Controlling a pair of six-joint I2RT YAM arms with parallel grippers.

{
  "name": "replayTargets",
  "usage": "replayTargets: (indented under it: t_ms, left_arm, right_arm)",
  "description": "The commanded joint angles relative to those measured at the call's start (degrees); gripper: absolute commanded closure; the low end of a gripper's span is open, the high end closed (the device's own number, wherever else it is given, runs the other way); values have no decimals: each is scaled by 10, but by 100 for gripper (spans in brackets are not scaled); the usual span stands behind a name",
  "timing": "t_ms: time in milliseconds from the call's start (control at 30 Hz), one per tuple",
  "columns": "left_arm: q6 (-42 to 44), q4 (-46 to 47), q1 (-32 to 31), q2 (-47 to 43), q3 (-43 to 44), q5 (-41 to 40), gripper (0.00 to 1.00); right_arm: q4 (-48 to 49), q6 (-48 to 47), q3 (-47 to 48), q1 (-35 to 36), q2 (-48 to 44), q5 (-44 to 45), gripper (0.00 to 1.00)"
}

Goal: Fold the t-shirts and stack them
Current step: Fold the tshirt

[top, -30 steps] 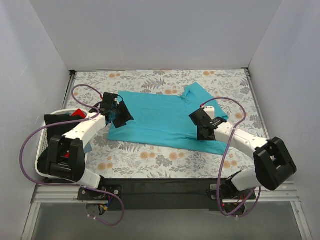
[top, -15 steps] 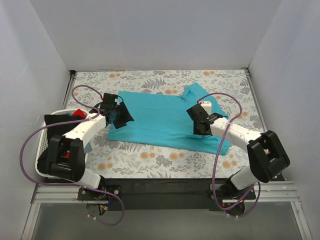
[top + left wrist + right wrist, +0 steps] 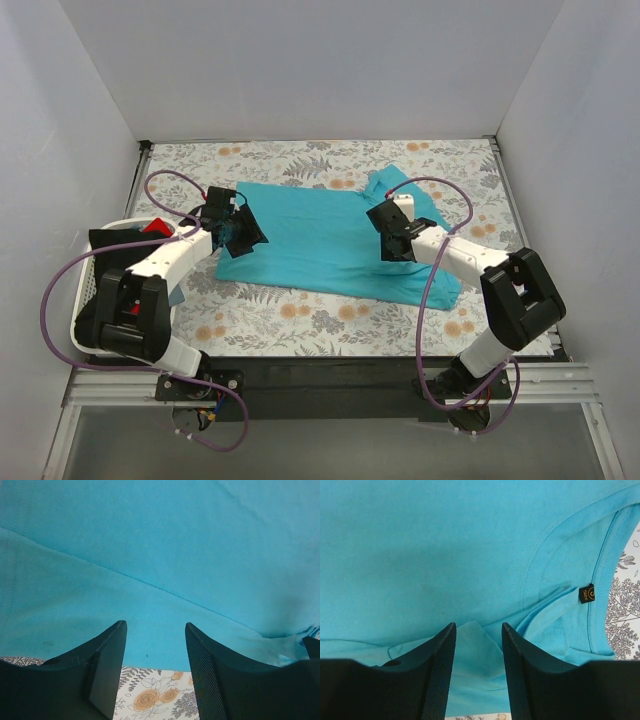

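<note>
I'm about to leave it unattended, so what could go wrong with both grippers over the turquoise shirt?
The open right gripper hangs over a loose flap beside the collar of the turquoise t-shirt; closing there may pinch one layer only and skew the fold. The open left gripper sits at the shirt's edge, where the floral table cover shows; it could miss the hem or snag the cover.

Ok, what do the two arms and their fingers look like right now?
Both the left arm and the right arm have white links with bulky black joint housings. A thin purple cable loops loosely along each. The fingers are black and wedge-shaped, tapering to the tips, with finely ribbed inner faces.
</note>
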Motion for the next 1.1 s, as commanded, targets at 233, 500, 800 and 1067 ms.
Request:
replayTargets:
  t_ms: [233,500,800,1067]
  left_arm:
    - [8,7,2,-2,-1,6,51]
    - [7,7,2,0,-2,4,51]
    - [8,7,2,2,-2,3,51]
    - [7,8,2,4,-2,4,51]
  right_arm:
    - [51,-1,-28,-21,7,-43,55]
    - [81,2,-51,-42,-1,-94,57]
    - [106,9,-70,-55,-9,-136,74]
    - [107,-2,-49,-59,-9,-139,92]
